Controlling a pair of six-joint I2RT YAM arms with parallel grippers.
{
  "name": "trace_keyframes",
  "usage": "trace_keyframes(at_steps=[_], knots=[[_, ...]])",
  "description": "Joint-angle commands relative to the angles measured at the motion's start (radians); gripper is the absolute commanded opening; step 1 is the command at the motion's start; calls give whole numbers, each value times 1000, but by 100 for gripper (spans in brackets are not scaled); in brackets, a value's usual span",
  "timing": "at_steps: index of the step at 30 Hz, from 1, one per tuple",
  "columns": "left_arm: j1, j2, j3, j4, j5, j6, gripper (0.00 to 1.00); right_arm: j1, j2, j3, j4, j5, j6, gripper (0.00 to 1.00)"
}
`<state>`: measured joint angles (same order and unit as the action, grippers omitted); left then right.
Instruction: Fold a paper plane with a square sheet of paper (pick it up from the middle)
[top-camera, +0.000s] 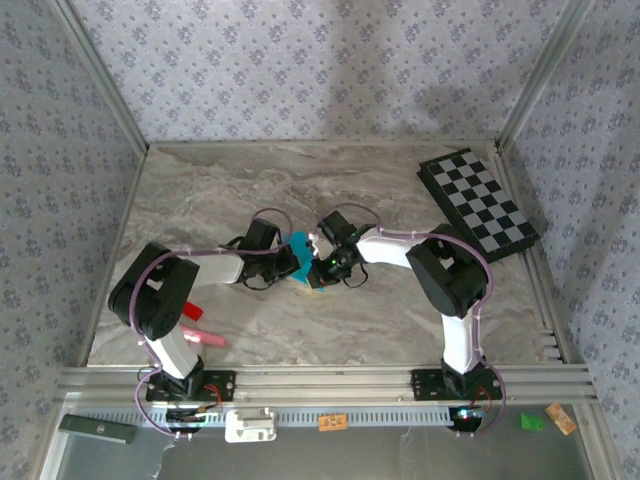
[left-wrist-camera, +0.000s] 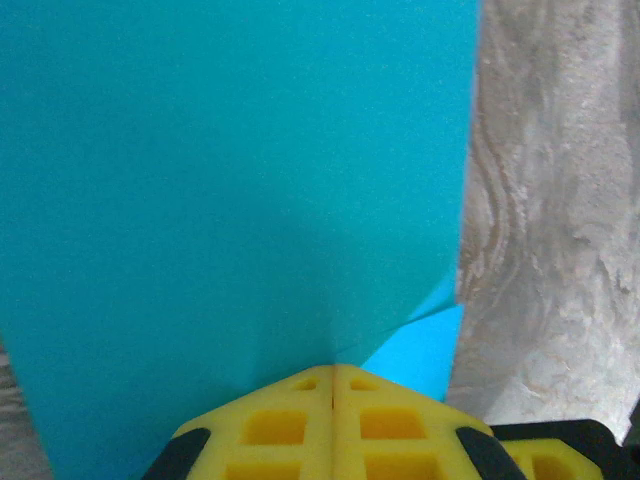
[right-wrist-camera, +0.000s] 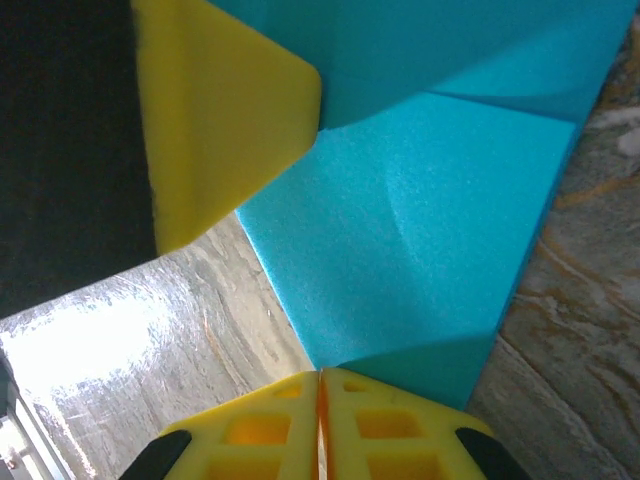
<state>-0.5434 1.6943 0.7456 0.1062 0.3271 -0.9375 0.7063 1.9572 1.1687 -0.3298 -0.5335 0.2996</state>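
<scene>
Left wrist cam: the left gripper (left-wrist-camera: 333, 372) has its yellow fingers pinched together on the folded blue paper (left-wrist-camera: 230, 180). Same deal for the right gripper (right-wrist-camera: 320, 380), clamped on another edge. The paper's roughly mid marble table (top-camera: 380, 330), between both grippers.

You have open table (top-camera: 260, 180) along the far side; checkered board (top-camera: 478, 205) blocks far right, pink object (top-camera: 205, 337) near left, left arm (top-camera: 210, 268) and right arm (top-camera: 390, 248) crowd blue paper (top-camera: 298, 243) mid-table.
</scene>
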Motion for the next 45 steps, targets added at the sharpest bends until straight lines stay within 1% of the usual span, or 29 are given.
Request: trace_keyframes(at_steps=[1,8,11,20,24,28,33,40,45], knots=[[-2,2,-20,-21,-44,-13,4,-14,-7,-31,-51,5,12,11],[-2,27,-35,-25,-57,10,4,-7,-49,15,-21,-49,-19,13],[-2,37,-34,-23,-57,16,4,-1,-35,56,-32,-34,-31,14],[-1,35,-20,-33,-50,35,4,-1,33,77,-63,14,-40,13],[-2,5,6,-55,-35,46,4,-1,53,75,-85,32,-48,13],[-2,-48,36,-77,-12,43,7,-1,67,72,-101,51,-48,12],[-10,-88,22,-70,11,21,9,-1,78,72,-108,63,-39,11],[-27,-44,-33,-18,21,-20,6,-2,82,78,-102,53,-35,11],[-27,-17,-35,-46,-14,-18,4,-5,58,74,-90,38,-43,11]])
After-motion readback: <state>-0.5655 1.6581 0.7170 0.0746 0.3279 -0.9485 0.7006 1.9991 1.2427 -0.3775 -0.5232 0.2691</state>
